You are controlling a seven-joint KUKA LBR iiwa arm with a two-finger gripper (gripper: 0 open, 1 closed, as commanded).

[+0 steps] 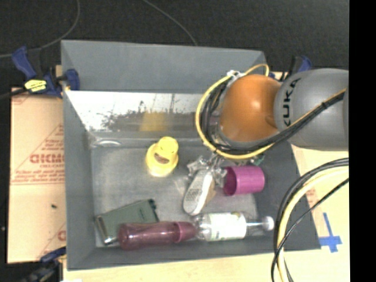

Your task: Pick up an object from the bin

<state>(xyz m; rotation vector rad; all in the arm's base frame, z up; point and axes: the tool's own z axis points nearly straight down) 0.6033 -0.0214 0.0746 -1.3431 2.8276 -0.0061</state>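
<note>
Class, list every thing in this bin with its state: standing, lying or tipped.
Yellow toy: upright, alone, touching nothing.
Purple cup: tipped on its side, mouth leftward.
Clear bottle: lying along the lower wall.
Maroon tube: lying, end against the bottle.
Green pad: lying flat beside the tube.
Pale oblong thing: lying, pincer at its upper end.

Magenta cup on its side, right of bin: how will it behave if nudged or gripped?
The magenta cup lies on its side, so a nudge would probably roll it. It looks hollow and open-mouthed: likely light. Its smooth wall may slip.
</note>
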